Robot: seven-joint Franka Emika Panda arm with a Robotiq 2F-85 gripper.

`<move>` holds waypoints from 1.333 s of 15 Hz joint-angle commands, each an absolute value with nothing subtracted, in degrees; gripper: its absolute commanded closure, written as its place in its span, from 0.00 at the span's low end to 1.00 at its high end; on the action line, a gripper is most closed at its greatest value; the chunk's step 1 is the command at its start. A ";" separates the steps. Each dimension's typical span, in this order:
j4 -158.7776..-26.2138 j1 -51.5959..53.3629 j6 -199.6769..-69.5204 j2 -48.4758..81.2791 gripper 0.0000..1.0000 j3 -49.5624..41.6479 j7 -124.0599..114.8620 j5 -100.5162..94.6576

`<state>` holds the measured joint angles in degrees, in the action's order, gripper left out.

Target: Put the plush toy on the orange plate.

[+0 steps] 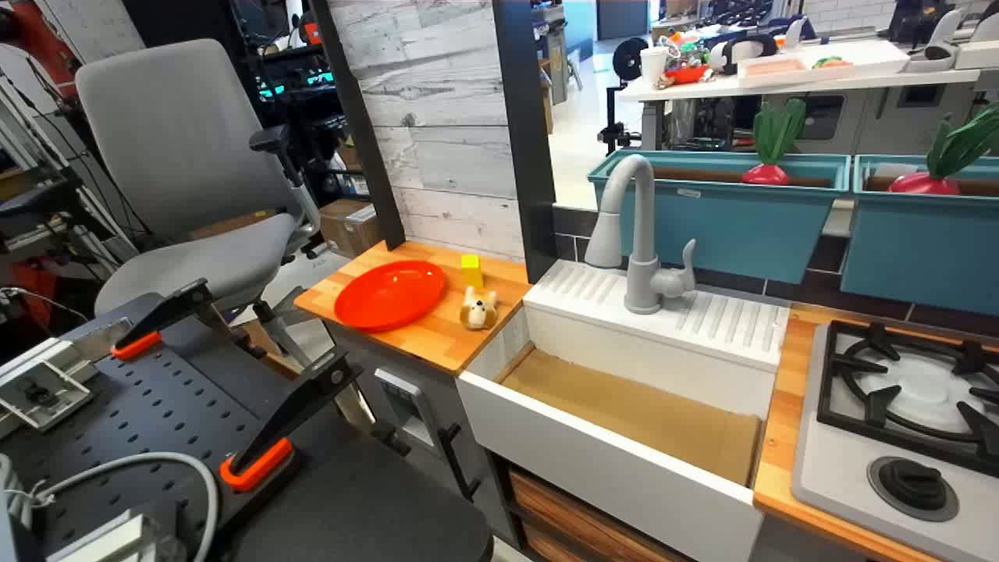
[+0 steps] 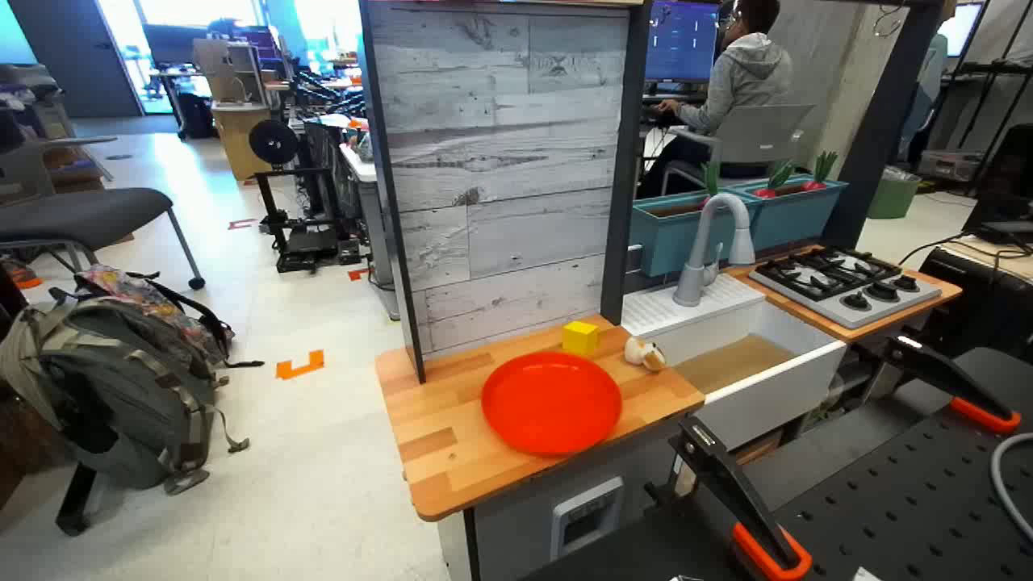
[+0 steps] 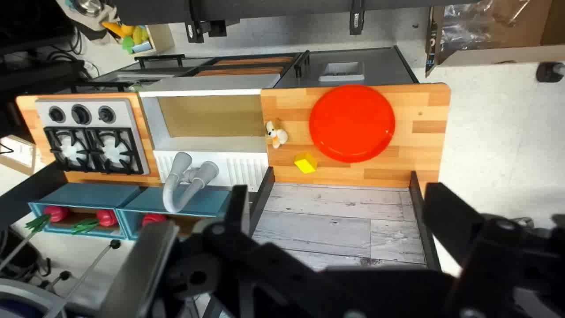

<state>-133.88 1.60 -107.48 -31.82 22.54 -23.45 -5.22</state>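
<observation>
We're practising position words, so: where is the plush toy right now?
In the wrist view, the plush toy sits on the counter, left of the plate, beside the sink and near the block.

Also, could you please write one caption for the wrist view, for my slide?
Gripper open and empty; plush toy, yellow block and orange plate lie apart on the wooden counter.

Light is bright and mostly even. In an exterior view the windows (image 2: 177, 11) burn out to white and the floor (image 2: 210, 181) below them shines pale. Small glints sit on the plate (image 1: 390, 295). In the wrist view the gripper (image 3: 335, 194) is near-black and soft-edged, probably out of focus, against a sharper, well-lit counter (image 3: 421, 104).
</observation>
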 commanded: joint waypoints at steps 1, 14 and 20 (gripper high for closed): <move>-133.64 3.61 -107.24 -31.31 0.00 20.96 -24.37 -6.26; -137.76 -1.03 -130.93 -19.28 0.00 14.11 -24.43 -9.27; -135.57 -2.44 -142.31 -4.41 0.00 6.01 -18.25 -5.93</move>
